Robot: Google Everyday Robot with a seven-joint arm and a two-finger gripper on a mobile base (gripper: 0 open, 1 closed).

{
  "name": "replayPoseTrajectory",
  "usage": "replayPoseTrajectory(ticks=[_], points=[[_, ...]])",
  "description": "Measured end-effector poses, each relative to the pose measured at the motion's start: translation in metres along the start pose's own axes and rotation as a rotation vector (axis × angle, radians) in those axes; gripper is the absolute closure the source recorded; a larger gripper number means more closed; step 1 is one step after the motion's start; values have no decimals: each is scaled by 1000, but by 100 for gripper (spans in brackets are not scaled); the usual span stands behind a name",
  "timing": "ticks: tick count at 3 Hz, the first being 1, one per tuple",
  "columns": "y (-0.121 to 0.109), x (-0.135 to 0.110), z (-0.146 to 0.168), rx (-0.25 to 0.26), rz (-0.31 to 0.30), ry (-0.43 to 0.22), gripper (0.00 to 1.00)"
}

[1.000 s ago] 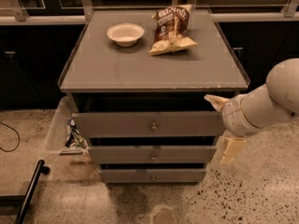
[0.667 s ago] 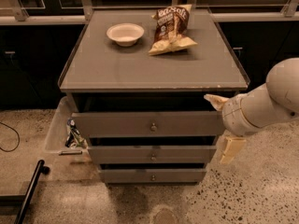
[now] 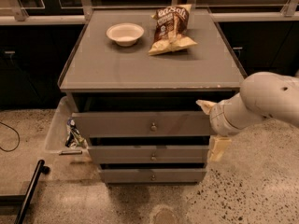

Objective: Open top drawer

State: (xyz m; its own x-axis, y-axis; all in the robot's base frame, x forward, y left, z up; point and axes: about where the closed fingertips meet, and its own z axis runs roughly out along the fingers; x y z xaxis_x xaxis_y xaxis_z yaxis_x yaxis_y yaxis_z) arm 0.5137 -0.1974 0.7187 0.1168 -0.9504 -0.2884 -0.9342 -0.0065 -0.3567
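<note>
The top drawer (image 3: 140, 124) is the widest of three grey drawers under the grey cabinet top (image 3: 149, 69). It has a small round knob (image 3: 153, 126) at its centre. Its front stands a little forward of the two narrower drawers below, with a dark gap above it. My gripper (image 3: 212, 127) is at the right end of this drawer front, well to the right of the knob. It is open and holds nothing: one cream finger (image 3: 204, 106) sits at the drawer's upper right corner, the other (image 3: 218, 148) hangs lower by the middle drawer (image 3: 149, 154).
A white bowl (image 3: 125, 33) and a brown chip bag (image 3: 171, 29) lie on the cabinet top. A clear plastic bin (image 3: 60, 127) with trash stands at the cabinet's left. A black pole (image 3: 29, 192) lies on the speckled floor at lower left.
</note>
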Motion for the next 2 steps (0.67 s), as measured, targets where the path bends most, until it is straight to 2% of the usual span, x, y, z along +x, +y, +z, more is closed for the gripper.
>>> replayPoseTrajectory(ticks=[2], points=[[-28,18,48,47,-79,24,0]])
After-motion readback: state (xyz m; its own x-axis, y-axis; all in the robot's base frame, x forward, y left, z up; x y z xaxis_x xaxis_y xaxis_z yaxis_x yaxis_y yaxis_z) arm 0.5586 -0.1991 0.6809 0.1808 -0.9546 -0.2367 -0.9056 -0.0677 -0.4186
